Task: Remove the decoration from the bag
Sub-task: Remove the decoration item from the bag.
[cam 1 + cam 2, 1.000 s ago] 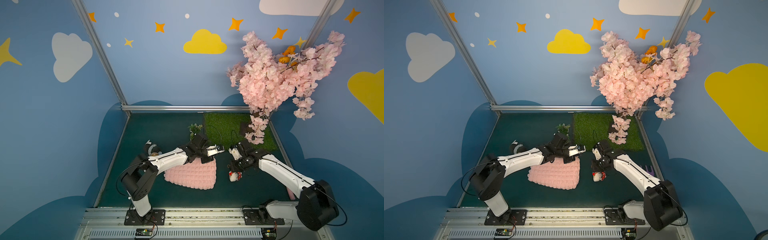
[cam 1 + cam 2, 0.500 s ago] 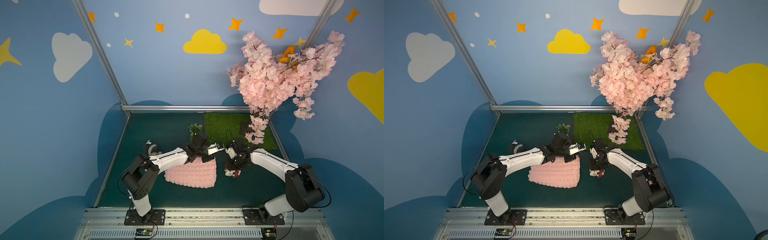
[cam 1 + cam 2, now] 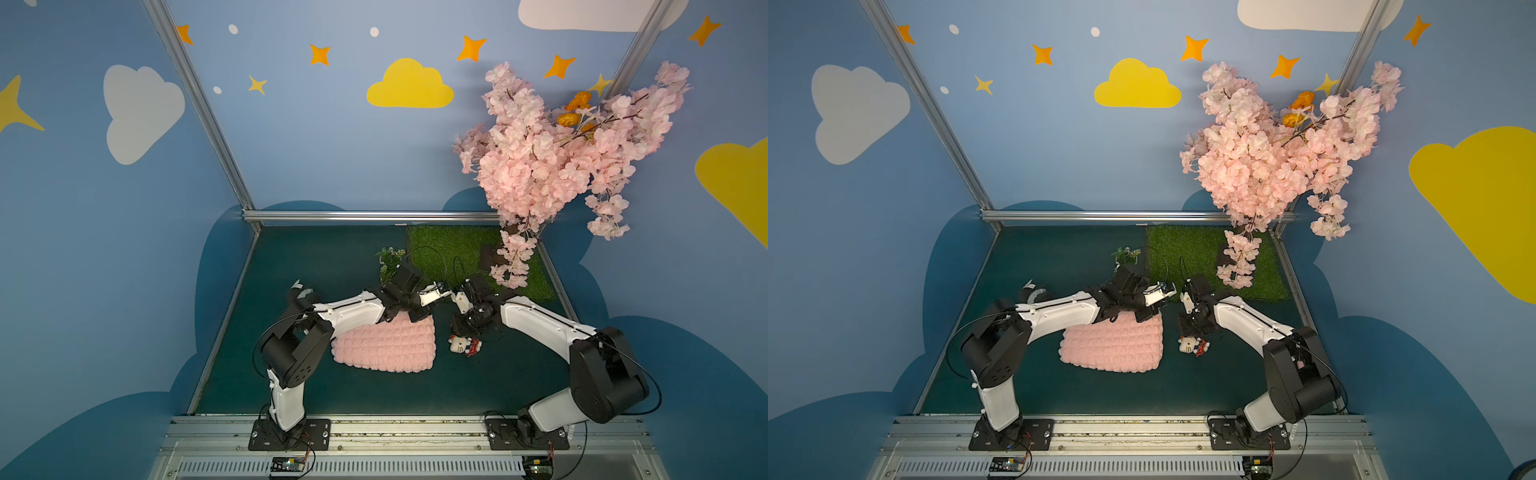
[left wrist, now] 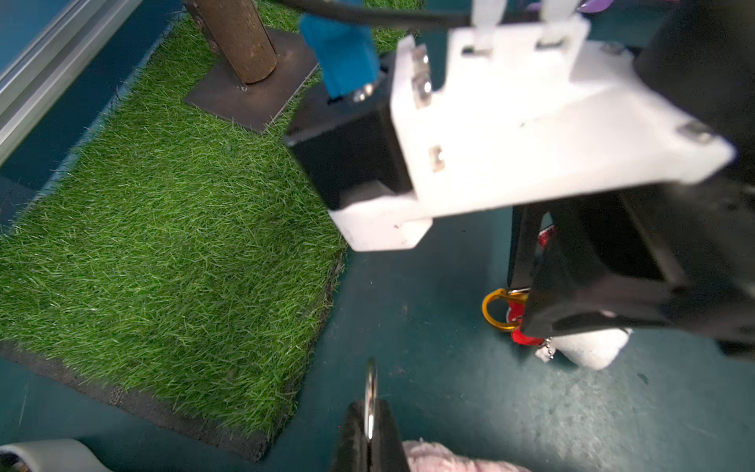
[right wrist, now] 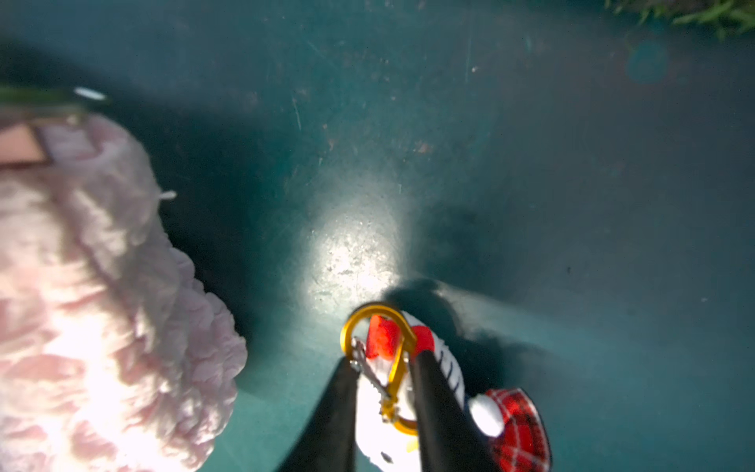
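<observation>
The pink quilted bag (image 3: 386,347) (image 3: 1115,347) lies flat on the dark green table. Over its far right corner my left gripper (image 3: 420,315) (image 4: 369,412) is shut on a thin silver ring (image 4: 371,388), with a pink edge of the bag (image 4: 445,459) beside its fingers. The decoration (image 3: 461,345) (image 3: 1190,345), a white cat-face charm with a red bow and a red-black dress (image 5: 519,429), lies on the table just right of the bag and apart from it. My right gripper (image 5: 384,361) (image 3: 467,326) hangs over it, fingers apart, with the charm's gold clasp (image 5: 380,359) between them.
A grass mat (image 3: 461,253) covers the back right, holding the blossom tree's brown base (image 4: 245,45). A small potted plant (image 3: 390,262) stands behind the left wrist. A dark plush with white frill (image 3: 301,293) lies behind the left arm. Aluminium rails edge the table.
My right gripper's fingers have parted from the gold clasp. The right arm has swung inward, with the charm carried slightly toward the bag. The left arm has shifted a little to the right.
</observation>
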{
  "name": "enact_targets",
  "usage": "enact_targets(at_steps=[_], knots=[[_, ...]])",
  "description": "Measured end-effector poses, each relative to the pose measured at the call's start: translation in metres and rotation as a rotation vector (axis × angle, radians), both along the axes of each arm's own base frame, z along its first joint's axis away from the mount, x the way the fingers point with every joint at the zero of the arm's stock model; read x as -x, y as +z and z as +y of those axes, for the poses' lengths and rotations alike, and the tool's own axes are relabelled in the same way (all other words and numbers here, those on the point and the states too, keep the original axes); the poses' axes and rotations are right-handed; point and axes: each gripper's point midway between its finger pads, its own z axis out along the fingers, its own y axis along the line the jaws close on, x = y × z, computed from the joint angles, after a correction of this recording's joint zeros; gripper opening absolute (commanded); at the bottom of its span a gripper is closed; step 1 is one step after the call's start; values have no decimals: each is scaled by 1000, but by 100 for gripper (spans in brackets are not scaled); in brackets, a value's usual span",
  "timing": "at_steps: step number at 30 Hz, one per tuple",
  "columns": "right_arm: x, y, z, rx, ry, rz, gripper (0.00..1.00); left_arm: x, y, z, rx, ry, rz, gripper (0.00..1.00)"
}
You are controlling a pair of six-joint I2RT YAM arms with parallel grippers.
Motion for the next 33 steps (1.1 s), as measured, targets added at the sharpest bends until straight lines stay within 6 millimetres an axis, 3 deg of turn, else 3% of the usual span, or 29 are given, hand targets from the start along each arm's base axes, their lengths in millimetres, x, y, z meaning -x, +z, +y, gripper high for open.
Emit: enact_targets(at_steps=[10,13,16,26,33], knots=[[-4,31,1,-105,-7,-67,59,1,1,-6,19,25,31,2],[1,33,2,-149,4,-61,63,-1,2,-7,26,34,39,3],[6,31,2,-191,4,-37,76,-2,-1,-8,25,40,47,2],[13,25,10,-278,29,-28,81,-1,-12,-9,17,44,78,2],[10,40,16,-339,50,-101,78,4,-31,-9,8,44,143,8]])
